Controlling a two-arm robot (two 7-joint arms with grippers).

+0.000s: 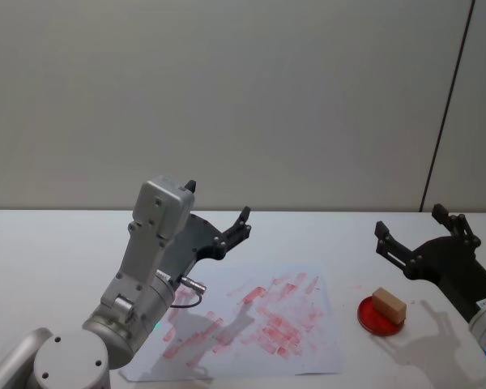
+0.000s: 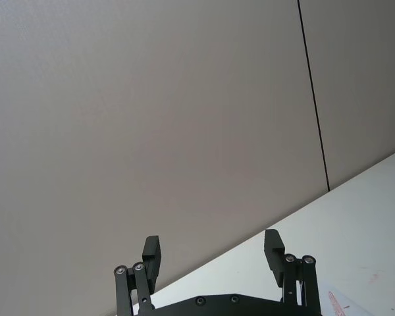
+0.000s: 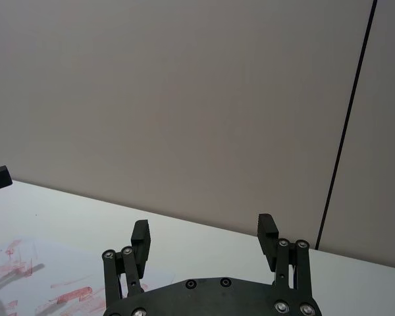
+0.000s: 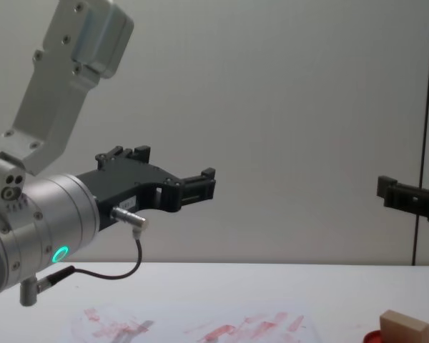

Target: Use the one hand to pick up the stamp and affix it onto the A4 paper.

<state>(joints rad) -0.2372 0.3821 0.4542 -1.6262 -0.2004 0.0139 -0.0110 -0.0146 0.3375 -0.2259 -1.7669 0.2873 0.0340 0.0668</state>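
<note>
The stamp [image 1: 389, 305], a tan wooden block, rests on the round red ink pad [image 1: 373, 321] at the table's right; it also shows low in the chest view [image 4: 404, 330]. The A4 paper [image 1: 251, 324], smeared with red prints, lies flat to the left of the pad [image 4: 200, 325]. My left gripper [image 1: 219, 203] hangs open in the air above the paper's far left part [image 2: 212, 245]. My right gripper [image 1: 413, 223] is open too, raised behind and above the stamp [image 3: 204, 229], holding nothing.
The white table [image 1: 49, 243] runs back to a pale wall [image 1: 243, 97]. A cable [image 4: 121, 275] loops under the left wrist.
</note>
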